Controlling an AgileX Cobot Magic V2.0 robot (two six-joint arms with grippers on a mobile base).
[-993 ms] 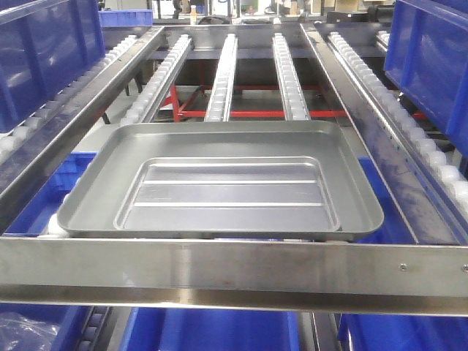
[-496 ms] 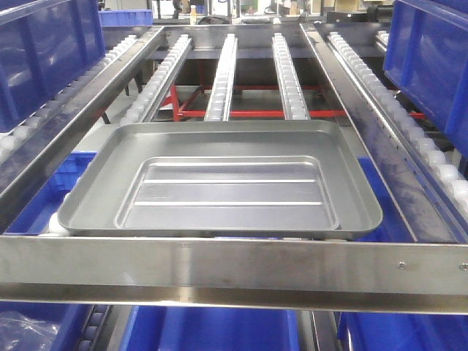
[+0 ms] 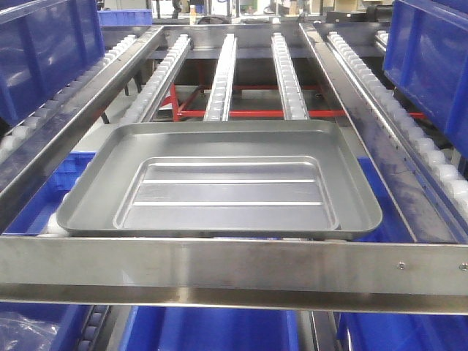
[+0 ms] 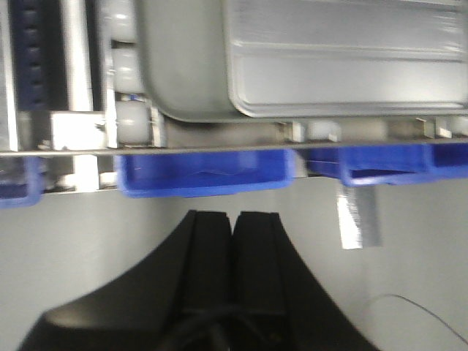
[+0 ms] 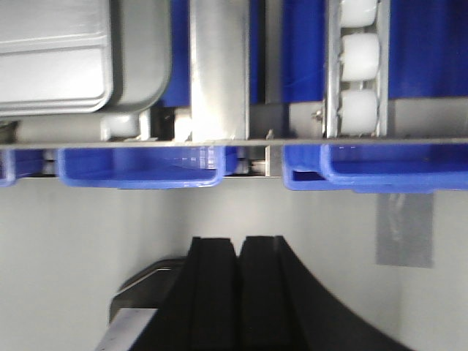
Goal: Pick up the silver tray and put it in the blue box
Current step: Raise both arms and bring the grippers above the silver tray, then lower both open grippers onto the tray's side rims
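We find the silver tray (image 3: 219, 183) open from above. A steel crossbar (image 3: 234, 265) runs across just in front of its near edge, side rails (image 3: 365, 124) hem it left and right, and tall blue crates (image 3: 428, 66) stand beyond those rails.

Steel roller rack (image 3: 221, 80), silver tray (image 3: 219, 183) flat on rollers

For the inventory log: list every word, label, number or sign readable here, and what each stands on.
No readable text. The silver tray, blue box, steel front rail, grey tape patch, left gripper and right gripper show no markings; the far background clutter is too blurred to read.
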